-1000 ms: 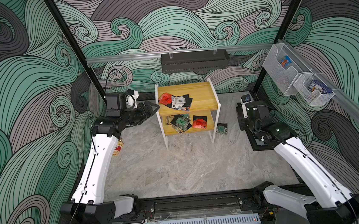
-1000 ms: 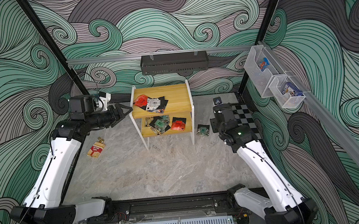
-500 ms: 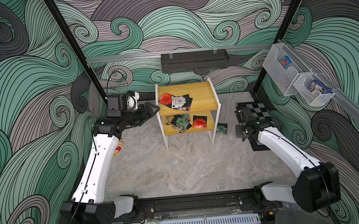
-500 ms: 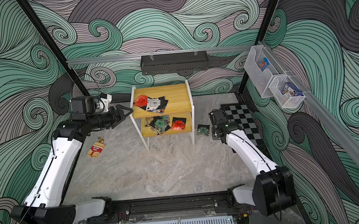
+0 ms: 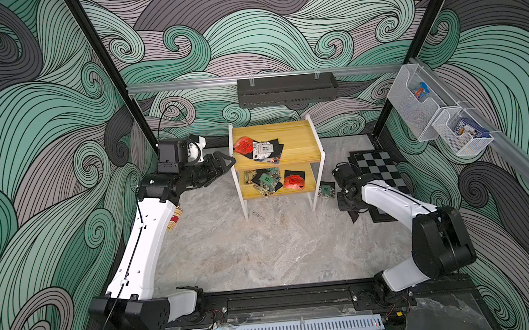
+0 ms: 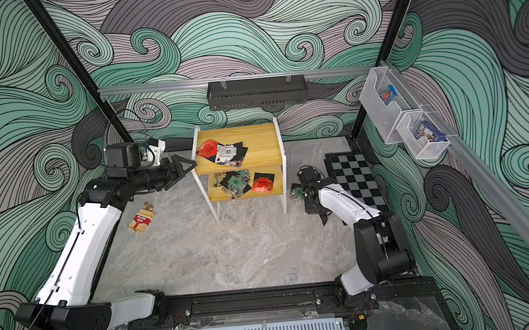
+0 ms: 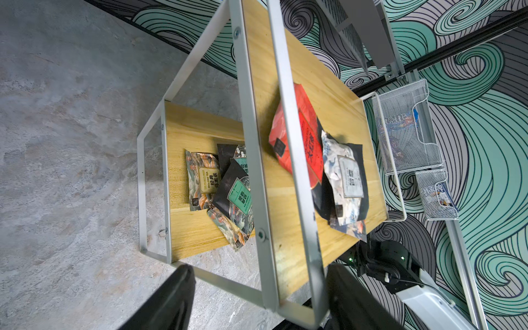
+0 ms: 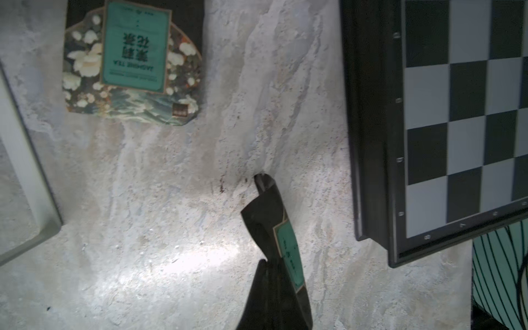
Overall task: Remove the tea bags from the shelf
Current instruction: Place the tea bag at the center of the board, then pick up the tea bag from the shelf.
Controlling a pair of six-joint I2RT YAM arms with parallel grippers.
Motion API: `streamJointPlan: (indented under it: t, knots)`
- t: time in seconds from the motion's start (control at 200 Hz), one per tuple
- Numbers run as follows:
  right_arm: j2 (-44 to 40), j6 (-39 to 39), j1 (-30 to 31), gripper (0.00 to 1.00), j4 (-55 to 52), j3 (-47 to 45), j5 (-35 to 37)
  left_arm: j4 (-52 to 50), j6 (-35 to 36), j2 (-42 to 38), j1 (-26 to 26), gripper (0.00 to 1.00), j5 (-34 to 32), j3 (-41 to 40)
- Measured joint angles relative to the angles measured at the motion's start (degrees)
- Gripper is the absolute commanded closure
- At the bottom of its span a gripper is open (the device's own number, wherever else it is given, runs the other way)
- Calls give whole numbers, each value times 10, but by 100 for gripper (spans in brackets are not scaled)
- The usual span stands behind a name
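While left pincer [image 5: 227, 162] gapes, beside shelf [image 5: 296, 137] edge

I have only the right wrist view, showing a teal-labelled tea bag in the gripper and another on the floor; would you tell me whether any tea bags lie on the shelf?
Observer: Yes. A red tea bag lies on the top board of the shelf, and a green-labelled tea bag lies among others on the lower board.
Operator: Thank you. Where is the left gripper?
Observer: The left gripper is open and empty, close beside the shelf end nearest its own arm.
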Motion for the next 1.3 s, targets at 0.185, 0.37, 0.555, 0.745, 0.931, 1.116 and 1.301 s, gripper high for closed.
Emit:
streamJointPlan:
  t: [0.185, 0.37, 0.555, 0.745, 0.931, 1.116, 1.301]
  knots:
    - [34, 21, 24, 100, 13, -1, -44, 0, 0, 0, 0, 25, -1, 0]
    - [36, 36, 26, 100, 31, -9, -85, 0, 4, 0, 0, 25, -2, 0]
    - [36, 47, 26, 95, 56, -9, -120, 0, 5, 0, 0, 25, -3, 0]
    - [37, 48, 26, 76, 68, -9, -141, 0, 6, 0, 0, 25, -3, -1]
    - [31, 44, 26, 69, 72, -11, -149, 0, 6, 0, 0, 25, -3, -1]
    - [5, 44, 25, 68, 73, -13, -151, 0, 6, 0, 0, 25, -3, -1]
    - [-41, 35, 19, 63, 72, -16, -157, 0, 6, 0, 0, 25, -3, -1]
